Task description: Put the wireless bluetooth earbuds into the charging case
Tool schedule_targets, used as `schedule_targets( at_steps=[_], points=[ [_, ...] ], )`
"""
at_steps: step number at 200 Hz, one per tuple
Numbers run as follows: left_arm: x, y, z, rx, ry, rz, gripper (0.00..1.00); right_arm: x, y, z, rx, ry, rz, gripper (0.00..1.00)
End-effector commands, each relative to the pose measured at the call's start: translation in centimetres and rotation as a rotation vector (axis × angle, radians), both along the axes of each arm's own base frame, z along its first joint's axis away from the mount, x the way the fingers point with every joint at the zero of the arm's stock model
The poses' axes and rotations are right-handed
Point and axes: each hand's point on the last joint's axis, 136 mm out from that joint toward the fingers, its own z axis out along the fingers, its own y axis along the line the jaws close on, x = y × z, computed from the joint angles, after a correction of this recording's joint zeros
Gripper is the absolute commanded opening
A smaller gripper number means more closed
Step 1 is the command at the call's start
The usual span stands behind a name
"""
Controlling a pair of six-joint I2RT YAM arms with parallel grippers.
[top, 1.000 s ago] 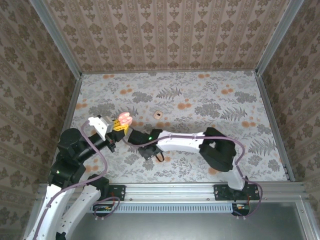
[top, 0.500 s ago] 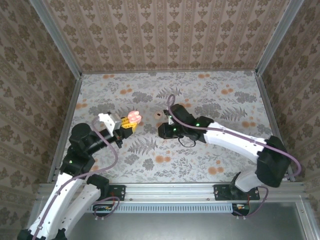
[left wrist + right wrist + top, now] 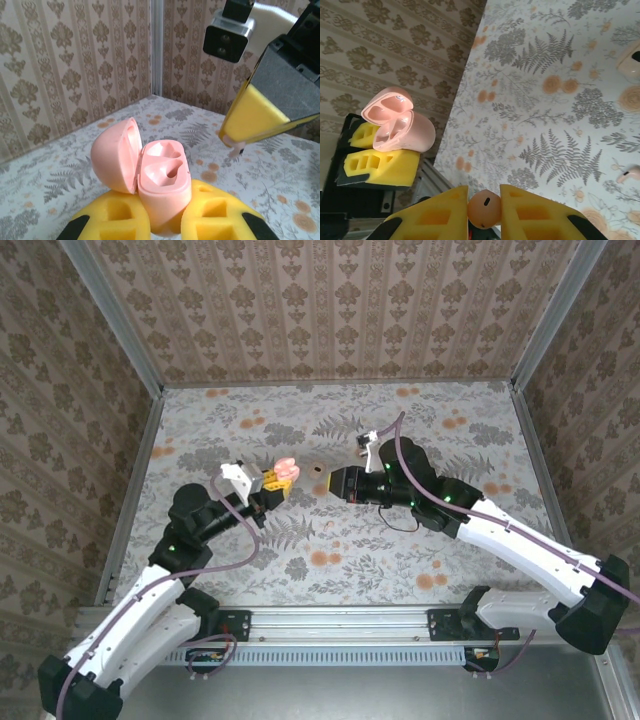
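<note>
Earbud [image 3: 485, 210] sits pinched in the narrow right pincer [image 3: 484, 197], raised above the floral table [image 3: 450, 440]. Facing it close by, the left pincer [image 3: 162, 200] clamps the pink charging case [image 3: 162, 175], its lid swung open.

case [image 3: 162, 197]: satin pink plastic | earbud [image 3: 485, 210]: smooth plastic | jaws: yellow moulded plastic or rubber (smooth, ribbed)

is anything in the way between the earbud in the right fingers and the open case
Nothing visible. The earbud sits pinched in the right fingers, and the charging case faces it with its lid swung open and both sockets empty; only open air lies between.
</note>
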Motion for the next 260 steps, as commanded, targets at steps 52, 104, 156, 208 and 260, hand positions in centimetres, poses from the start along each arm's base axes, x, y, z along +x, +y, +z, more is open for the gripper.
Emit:
schedule_targets(
  at_steps=[52, 104, 156, 208, 260],
  points=[
    [-0.1, -1.4, 0.7, -0.029, -0.066, -0.036, 0.0, -1.0, 4.3, 6.7, 0.171, -0.055, 0.093, 0.19],
    [-0.7, -1.6, 0.5, -0.038, -0.146, -0.054, 0.0, -1.8, 5.3, 7.9, 0.232, -0.042, 0.114, 0.19],
    [-2.0, -1.9, 0.4, -0.013, -0.277, -0.078, 0.0, -2.2, 5.3, 8.7, 0.27, -0.044, 0.113, 0.19],
    [-2.7, -1.8, 0.3, 0.011, -0.362, -0.081, 0.0, -2.7, 4.5, 9.3, 0.281, -0.065, 0.105, 0.19],
    [-2.7, -1.8, 0.5, 0.037, -0.424, -0.062, 0.0, -2.8, 3.8, 9.5, 0.304, -0.09, 0.088, 0.19]
  ],
)
